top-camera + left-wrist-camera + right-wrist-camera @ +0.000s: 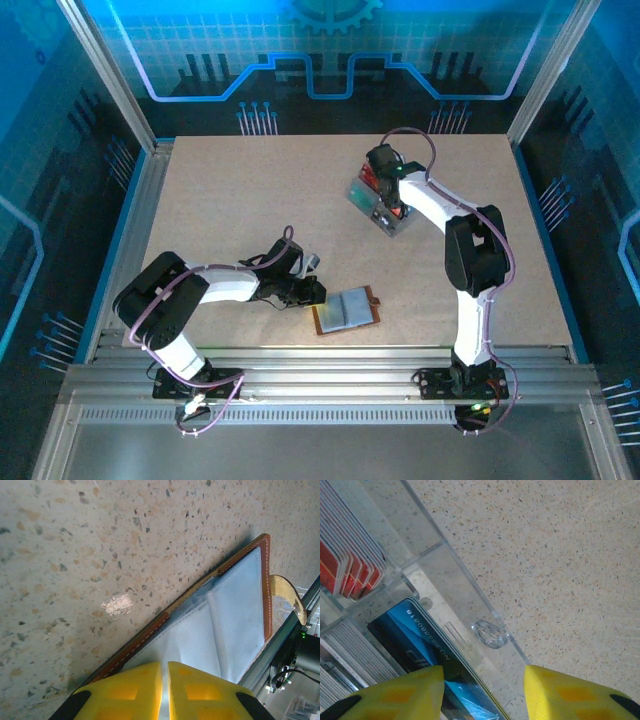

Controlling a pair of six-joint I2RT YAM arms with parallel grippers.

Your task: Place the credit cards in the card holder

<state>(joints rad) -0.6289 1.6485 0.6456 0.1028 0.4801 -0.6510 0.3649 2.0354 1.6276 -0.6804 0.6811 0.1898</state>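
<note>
The card holder [347,310] lies open near the table's front edge, brown leather with pale grey-blue lining [235,610] and a clasp tab [287,592]. My left gripper [305,290] [164,664] is at its left side, shut on a fold of the pale inner sleeve. The credit cards stand in a clear tray [360,192]: red cards [350,575], pale ones [350,652] and a blue card [415,630]. My right gripper [385,195] [482,672] hangs over the tray, open. Its left finger [410,685] is above the blue card. Its right finger [560,690] is by the tray's clear wall [455,560].
Aluminium rails [330,365] run along the near edge just past the card holder, and a rail also shows in the left wrist view [280,645]. Bare speckled tabletop [230,190] spreads between the two arms and to the left.
</note>
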